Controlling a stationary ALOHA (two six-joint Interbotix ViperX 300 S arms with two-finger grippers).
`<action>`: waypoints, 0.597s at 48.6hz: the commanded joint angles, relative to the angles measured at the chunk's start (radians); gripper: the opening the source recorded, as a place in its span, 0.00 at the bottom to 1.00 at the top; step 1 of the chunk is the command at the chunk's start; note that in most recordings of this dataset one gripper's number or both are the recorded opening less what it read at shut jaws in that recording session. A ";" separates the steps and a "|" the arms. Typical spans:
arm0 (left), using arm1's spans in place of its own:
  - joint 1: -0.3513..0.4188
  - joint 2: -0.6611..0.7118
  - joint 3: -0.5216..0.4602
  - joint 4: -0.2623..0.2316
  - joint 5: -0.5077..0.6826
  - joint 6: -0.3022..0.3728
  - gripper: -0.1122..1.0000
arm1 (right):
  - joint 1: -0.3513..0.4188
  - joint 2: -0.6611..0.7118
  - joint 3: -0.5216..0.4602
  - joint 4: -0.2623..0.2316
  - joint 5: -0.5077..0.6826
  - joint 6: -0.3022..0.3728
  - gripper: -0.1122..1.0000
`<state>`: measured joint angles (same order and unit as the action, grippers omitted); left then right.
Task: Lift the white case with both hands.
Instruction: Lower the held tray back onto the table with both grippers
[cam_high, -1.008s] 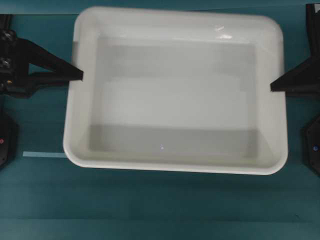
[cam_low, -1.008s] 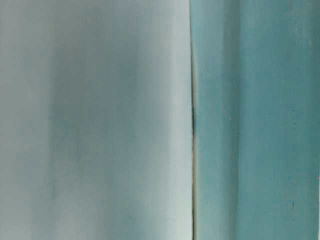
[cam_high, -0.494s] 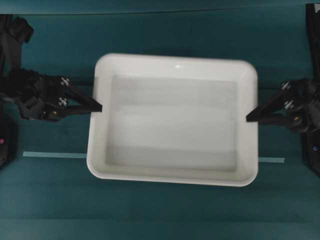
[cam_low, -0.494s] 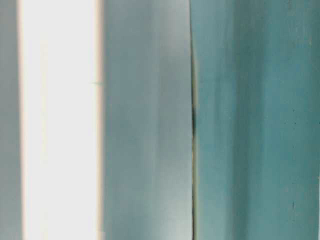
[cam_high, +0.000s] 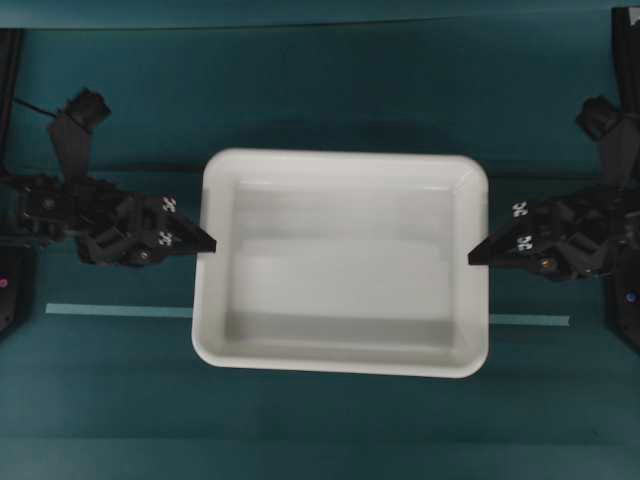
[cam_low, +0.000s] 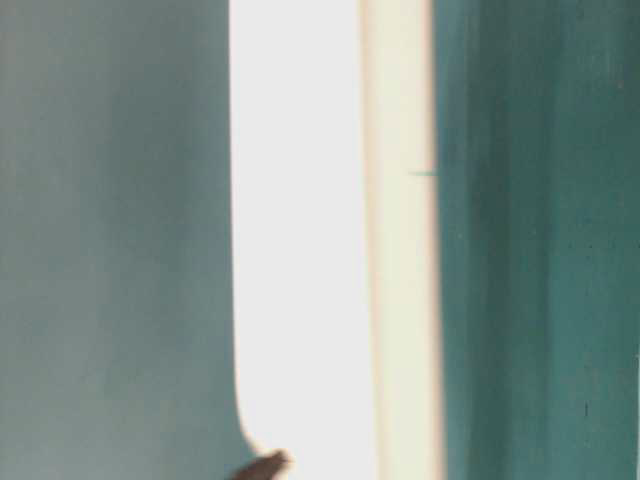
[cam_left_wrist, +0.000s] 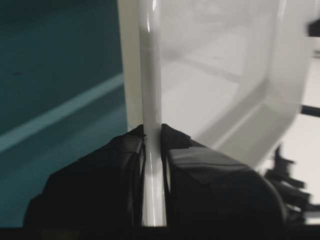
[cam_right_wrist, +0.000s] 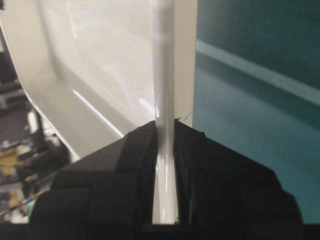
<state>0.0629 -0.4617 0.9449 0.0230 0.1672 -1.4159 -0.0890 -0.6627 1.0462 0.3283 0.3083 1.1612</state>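
Note:
The white case (cam_high: 340, 160) is a large shallow white tray, level over the teal table between my two grippers. My left gripper (cam_high: 208, 243) is shut on the rolled rim of its left short side; in the left wrist view the rim (cam_left_wrist: 150, 75) runs between the gripper's (cam_left_wrist: 152, 132) black fingers. My right gripper (cam_high: 476, 257) is shut on the right short side; in the right wrist view the rim (cam_right_wrist: 164, 65) is pinched in the gripper (cam_right_wrist: 165, 127). The case is a bright white band (cam_low: 300, 240) in the table-level view. I cannot tell whether it touches the table.
A thin pale tape strip (cam_high: 118, 311) lies across the table and passes under the case, showing again at the right (cam_high: 530, 320). Black arm bases stand at the left edge (cam_high: 8, 290) and right edge (cam_high: 628, 300).
The case looks much smaller in the overhead view than a second ago: it has dropped away from the camera toward the table, both grippers still on its rim and lowered with it.

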 joint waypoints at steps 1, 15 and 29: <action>0.006 0.049 0.009 0.005 -0.017 0.002 0.16 | 0.003 0.057 0.009 0.002 -0.018 -0.011 0.20; 0.005 0.129 0.046 0.005 -0.034 0.002 0.16 | 0.018 0.170 0.051 0.002 -0.104 -0.011 0.20; 0.005 0.213 0.067 0.003 -0.055 0.003 0.16 | 0.035 0.311 0.063 0.002 -0.207 -0.011 0.20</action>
<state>0.0644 -0.2899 1.0017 0.0230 0.1135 -1.4159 -0.0614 -0.4080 1.0983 0.3283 0.1135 1.1551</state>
